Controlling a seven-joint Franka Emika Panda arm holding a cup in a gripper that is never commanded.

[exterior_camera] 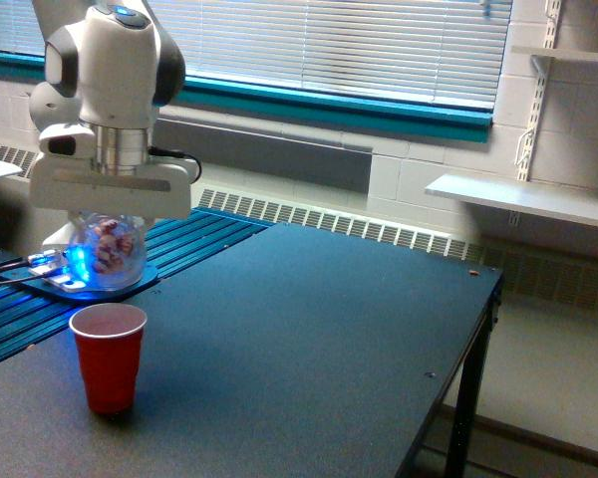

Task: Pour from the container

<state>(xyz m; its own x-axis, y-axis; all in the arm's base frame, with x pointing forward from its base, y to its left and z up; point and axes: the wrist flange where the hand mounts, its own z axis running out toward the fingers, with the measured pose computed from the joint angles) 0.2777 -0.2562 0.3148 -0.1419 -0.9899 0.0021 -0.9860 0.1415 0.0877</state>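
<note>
In the exterior view, the white Franka arm (115,70) stood at the view's left, and its end effector (110,204) pointed straight down. The end effector was closed on the container (107,251), a small clear, roundish plastic cup. The container hung directly under the wide white body of the end effector, and its upper part was hidden behind that body, so the fingers themselves could not be seen clearly. Through the clear wall, small pinkish-brown wrapped candies (108,242) were visible, gathered in the upper and middle part of the container. A blue glow from the robot base (85,279) behind it shone through the lower left side of the container. Whether the container was upright or tilted could not be told for sure. The container was in the air above the dark counter (309,329), not touching it. The red plastic cup (109,357) stood upright on the counter, below the container and nearer to the camera, and its mouth was open upwards. There was a clear gap between the bottom of the container and the rim of the red cup, and the two were not touching. Behind the arm, window blinds (339,40) with a teal sill filled the wall, and white shelves (523,199) were at the view's right.
</note>
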